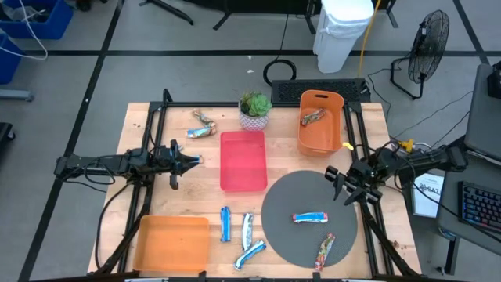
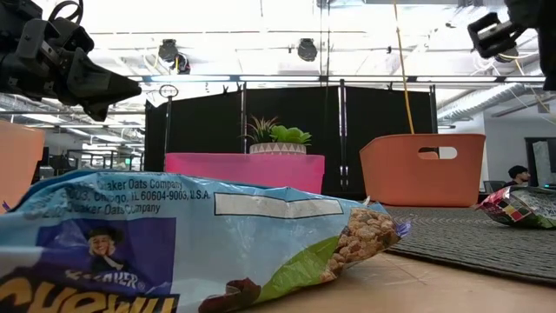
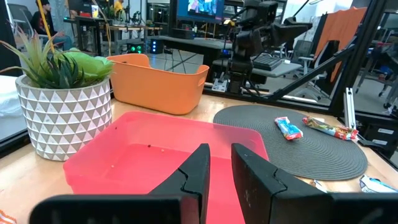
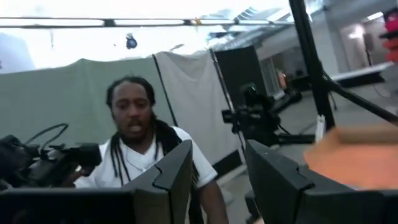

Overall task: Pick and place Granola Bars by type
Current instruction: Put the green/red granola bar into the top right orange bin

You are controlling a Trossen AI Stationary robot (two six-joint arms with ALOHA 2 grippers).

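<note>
A lab: monitors (image 3: 202,7), a floor fan (image 1: 429,39), curtained partitions (image 4: 68,93).

From my station I see a wooden table (image 1: 196,200); a pink tray (image 1: 243,160) lies at its middle, and just beyond that a potted succulent (image 1: 254,110) stands in a white patterned pot; an orange bin (image 1: 321,121) with handle cutouts sits at the far right; a round dark grey mat (image 1: 301,200) covers the near right; a flat orange tray (image 1: 172,243) rests at the near left corner; off the table I note a white bin (image 1: 342,31), a floor fan (image 1: 427,51) and a keyboard (image 1: 479,205); a person (image 4: 140,152) in a white shirt stands in the room behind.
</note>
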